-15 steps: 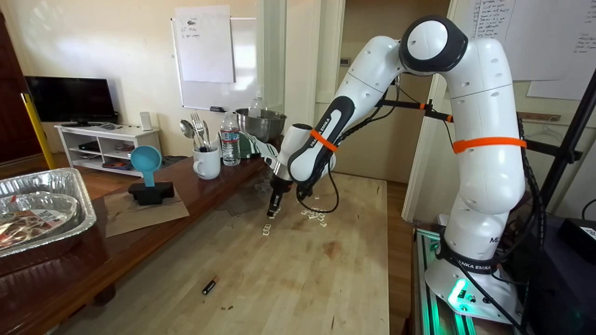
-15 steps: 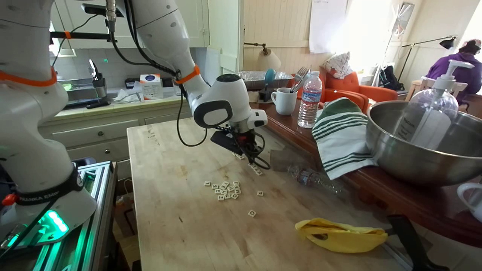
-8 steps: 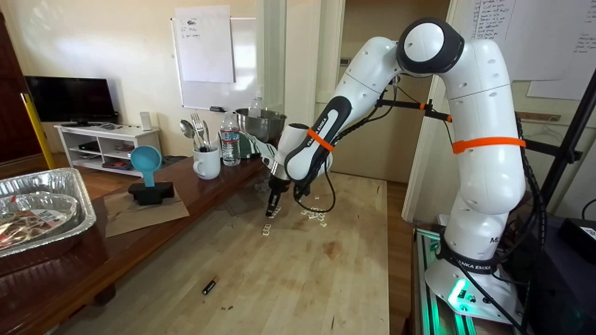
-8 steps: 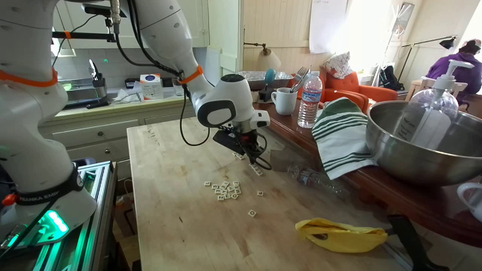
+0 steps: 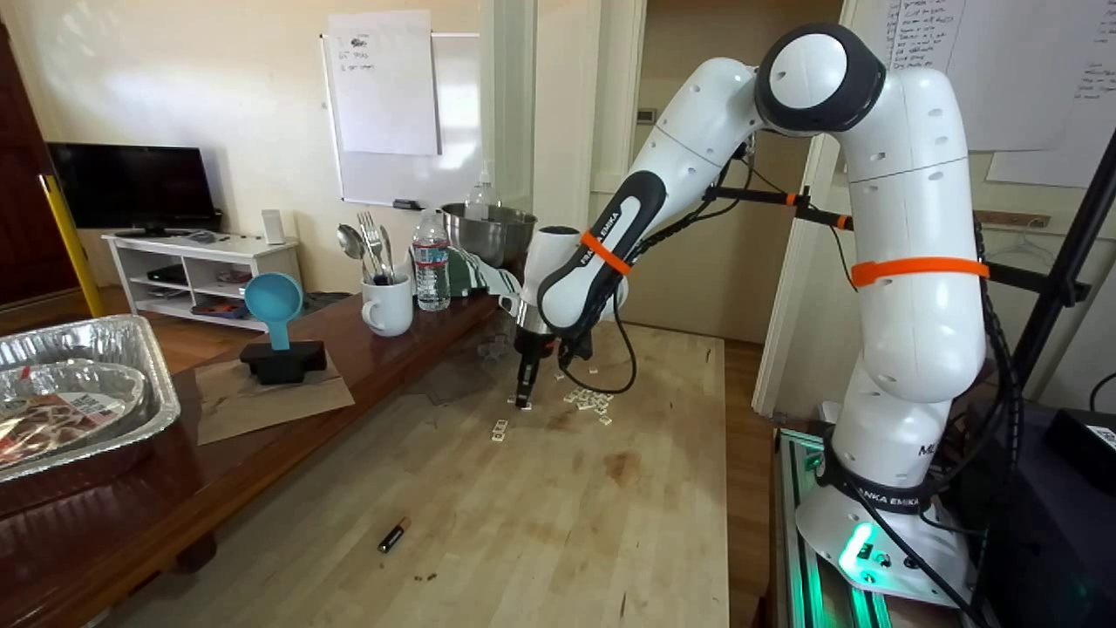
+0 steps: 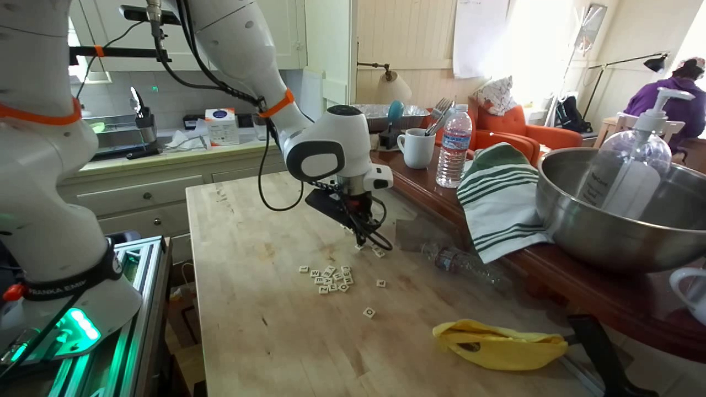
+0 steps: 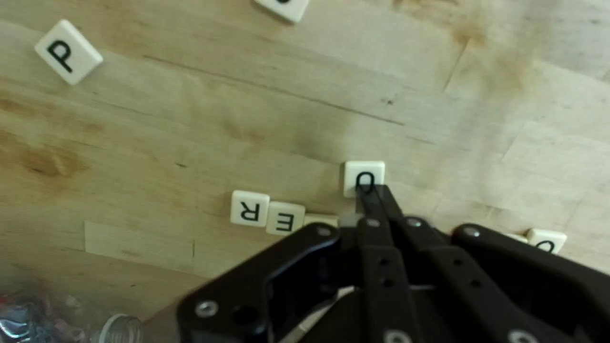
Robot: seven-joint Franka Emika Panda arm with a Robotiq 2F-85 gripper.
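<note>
The robot's hand was squeezed all the way closed. Its two black fingers were side by side, with nothing held between them. Their tips were right over the round-letter tile and hid the bottom of its letter, but I could not tell if they touched it. That tile lay flat on the wooden table. In the wrist view, the E tile and R tile sat to its left, a little lower. The P tile was well apart from it, up and left.
</note>
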